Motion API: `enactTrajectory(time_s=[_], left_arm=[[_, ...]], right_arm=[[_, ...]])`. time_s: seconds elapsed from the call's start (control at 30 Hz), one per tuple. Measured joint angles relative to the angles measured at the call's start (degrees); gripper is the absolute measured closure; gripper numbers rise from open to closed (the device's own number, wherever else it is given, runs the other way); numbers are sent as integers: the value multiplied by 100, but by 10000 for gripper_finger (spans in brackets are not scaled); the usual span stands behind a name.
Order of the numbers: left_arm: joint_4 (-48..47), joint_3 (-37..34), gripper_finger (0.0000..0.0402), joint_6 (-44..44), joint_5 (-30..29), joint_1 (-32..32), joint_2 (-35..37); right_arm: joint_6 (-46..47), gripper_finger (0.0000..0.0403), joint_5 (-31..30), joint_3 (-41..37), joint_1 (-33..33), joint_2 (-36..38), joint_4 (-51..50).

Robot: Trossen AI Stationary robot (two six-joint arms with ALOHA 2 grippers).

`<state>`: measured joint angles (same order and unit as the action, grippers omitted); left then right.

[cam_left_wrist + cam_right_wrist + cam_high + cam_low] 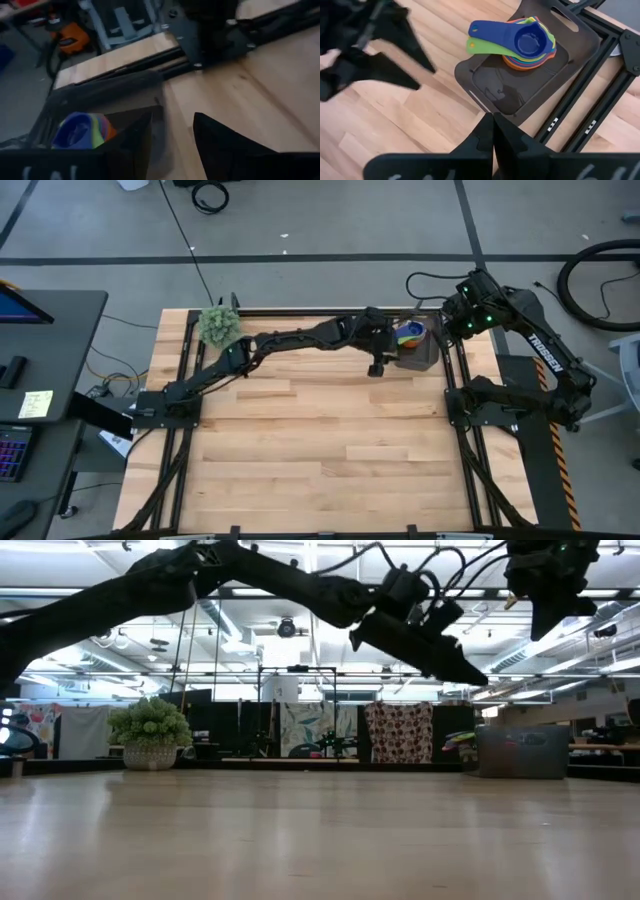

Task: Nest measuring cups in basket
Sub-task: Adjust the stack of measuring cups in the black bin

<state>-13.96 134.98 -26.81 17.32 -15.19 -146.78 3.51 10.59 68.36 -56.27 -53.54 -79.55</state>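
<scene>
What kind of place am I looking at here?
Probably a robotics lab or workshop in a big open hall: two dark robot arms mounted at a wooden table, a monitor and keyboard on a side desk, cables across the concrete floor.

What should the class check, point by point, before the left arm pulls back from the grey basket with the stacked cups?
1. Cups stacked inside basket: ok.
2. Blue cup on top, bowl up: ok.
3. Left pincer open, holding nothing: ok.
4. Left pincer clear of the basket wall: cannot tell; it sits right beside it.
5. Right pincer shut, above the basket, off the cups: ok.
6. All cups counted in the stack: cannot tell; lower ones are hidden.
</scene>
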Motion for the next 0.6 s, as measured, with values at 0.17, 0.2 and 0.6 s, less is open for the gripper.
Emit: enactTrajectory(time_s=[0.17, 0.2, 0.6], left_arm=[[377, 11, 251, 101, -175, 1, -163], [318, 2, 251, 175, -162, 3, -179], [428, 2, 251, -431, -280, 34, -486]], right_arm=[[-98, 393, 2, 0, 0, 11, -15], [-132, 393, 2, 0, 1, 11, -17], [-354, 393, 75, 0, 0, 11, -20]])
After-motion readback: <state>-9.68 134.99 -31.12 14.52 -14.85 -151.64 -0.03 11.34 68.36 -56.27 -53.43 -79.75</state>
